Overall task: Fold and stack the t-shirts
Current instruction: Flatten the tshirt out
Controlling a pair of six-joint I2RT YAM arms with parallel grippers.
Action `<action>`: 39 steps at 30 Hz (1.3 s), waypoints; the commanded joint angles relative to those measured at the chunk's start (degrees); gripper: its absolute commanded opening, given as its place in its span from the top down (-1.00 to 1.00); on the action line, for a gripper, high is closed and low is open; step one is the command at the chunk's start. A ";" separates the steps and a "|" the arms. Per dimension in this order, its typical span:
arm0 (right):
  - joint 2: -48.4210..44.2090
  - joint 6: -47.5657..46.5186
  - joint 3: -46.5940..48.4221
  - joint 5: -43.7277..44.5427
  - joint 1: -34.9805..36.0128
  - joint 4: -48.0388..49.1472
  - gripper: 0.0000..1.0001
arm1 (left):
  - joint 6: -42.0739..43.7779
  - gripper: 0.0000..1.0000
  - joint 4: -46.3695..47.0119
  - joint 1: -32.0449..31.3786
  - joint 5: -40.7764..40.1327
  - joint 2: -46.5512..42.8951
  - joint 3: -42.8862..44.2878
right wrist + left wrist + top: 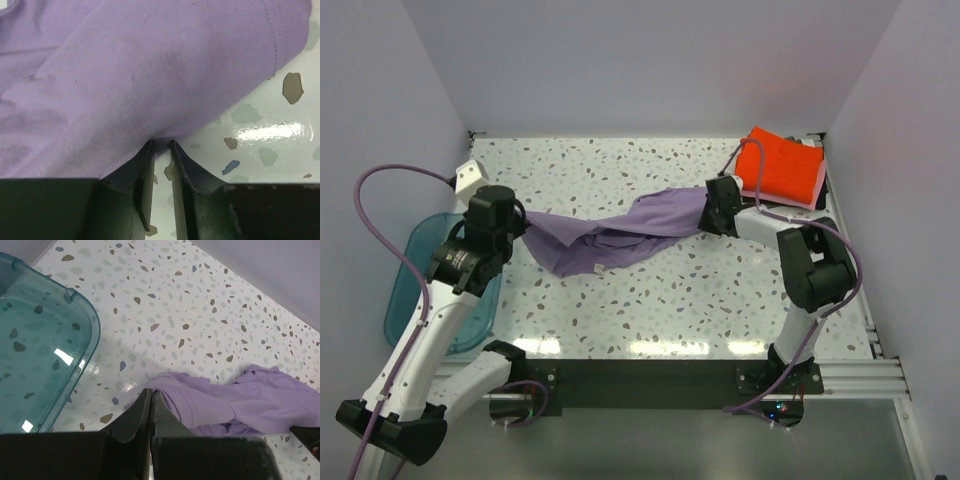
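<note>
While pale walls (650, 60) enclose speckled table (620, 310) | lavender t-shirt (620, 235) lies mid-surface

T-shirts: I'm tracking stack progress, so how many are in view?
3: a lavender t-shirt stretched mid-table, an orange-red t-shirt folded at the far right corner, a pink t-shirt under it. More may be hidden beneath.

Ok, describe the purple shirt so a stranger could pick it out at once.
On the speckled table, look to the middle. The purple shirt lies crumpled and stretched, the left claw pinching one end and the right claw the other. The orange shirt in the far right corner is folded; this one is not.
</note>
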 commanded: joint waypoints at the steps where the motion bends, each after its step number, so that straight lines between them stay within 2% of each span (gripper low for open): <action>1: -0.53 0.91 2.56 2.02 -0.37 4.02 0.68 | 1.70 1.00 1.29 0.48 -0.69 -0.13 3.31; 4: -3.68 0.74 1.77 2.28 -0.81 2.70 1.00 | 2.49 1.00 1.38 0.48 0.19 -0.04 4.63; 11: -12.39 -0.58 -2.54 3.86 -1.07 -0.20 0.99 | 6.08 1.00 1.73 0.48 4.49 0.05 8.23; 13: -13.19 -1.20 -3.07 3.25 -1.07 -0.72 0.63 | 6.97 1.00 2.08 0.48 5.55 0.22 9.90; 14: -12.84 -1.46 -3.24 2.64 -0.99 -0.90 0.27 | 7.49 1.00 2.09 0.48 6.25 0.83 11.21; 17: -12.14 -1.38 -4.65 1.49 -0.98 0.23 0.00 | 8.46 1.00 2.00 0.48 6.70 2.32 13.76; 33: -0.19 0.64 -1.66 -0.71 -1.07 8.31 -0.22 | 11.28 1.00 2.79 0.48 7.49 6.29 19.40; 38: 0.70 3.02 -3.07 -0.36 -0.99 12.71 -0.11 | 11.89 1.00 2.70 0.48 7.22 6.55 20.01; 39: 1.48 3.28 -2.81 -0.44 -1.07 12.89 0.01 | 11.98 1.00 2.79 0.48 7.14 6.81 20.19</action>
